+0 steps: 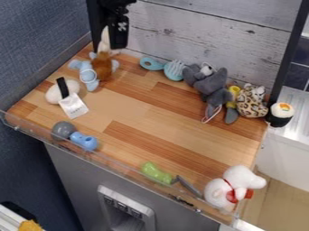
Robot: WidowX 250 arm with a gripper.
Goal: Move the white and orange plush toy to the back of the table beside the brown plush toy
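- Camera view, end effector: your gripper hangs just above and beside the brown plush, near the whitewashed board. Whether it stands apart, together or clamped on something, I cannot tell.
- Brown plush, taken as landmark: it sits at the upper left of the wooden counter, with a separate pale pointed plush right beside your gripper. Contact there cannot be confirmed.
- Hazard, grip: should you close on the landmark's top alone, I judge the soft body could swing or slip out, the cause being a hold far from its bulk.
- Hazard, neighbour: the light blue plush lies against the landmark's left side. A low or wide approach could snag it and drag both.
- Hazard, board: the board rises behind the landmark. You could scrape it if you come down too far back.
- Hazard, right side: the teal brush lies just right of the landmark; a sideways sweep could knock it.
- Hazard, lower left: the white plush with a black strap lies below and left of the landmark. Its loose tag could catch on a low pass.
- Hazard, far right: the grey plush, well right of the landmark, shows a thin loop that could hook a passing tip.
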